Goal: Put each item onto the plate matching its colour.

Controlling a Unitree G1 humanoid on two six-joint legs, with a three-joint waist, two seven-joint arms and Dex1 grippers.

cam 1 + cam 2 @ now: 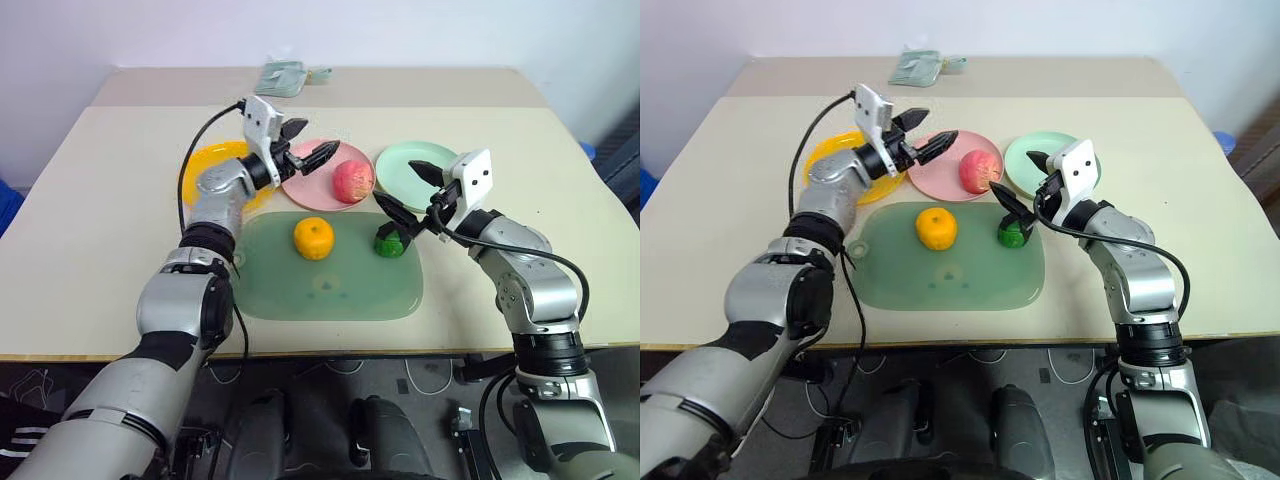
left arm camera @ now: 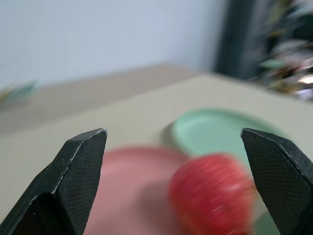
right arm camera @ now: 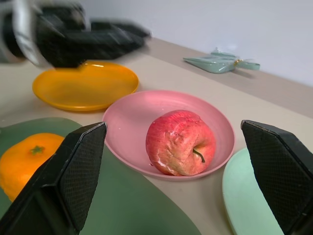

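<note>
A pinkish-red apple (image 1: 353, 181) lies on the pink plate (image 1: 305, 185), towards its right side. My left gripper (image 1: 322, 138) hovers open just above that plate, left of the apple, with nothing between its fingers. The orange (image 1: 313, 238) and the dark green vegetable (image 1: 390, 241) both sit on the large green mat (image 1: 330, 290). Open and empty, my right gripper (image 1: 396, 183) hangs over the mat's far right corner, just above the vegetable. The yellow plate (image 1: 205, 165) and the mint green plate (image 1: 420, 152) hold nothing. In the right wrist view the apple (image 3: 180, 142) shows straight ahead.
A pale green folded object (image 1: 285, 78) lies at the table's far edge. The three plates stand in a row behind the mat. Bare tabletop stretches on both sides of the mat and the plates.
</note>
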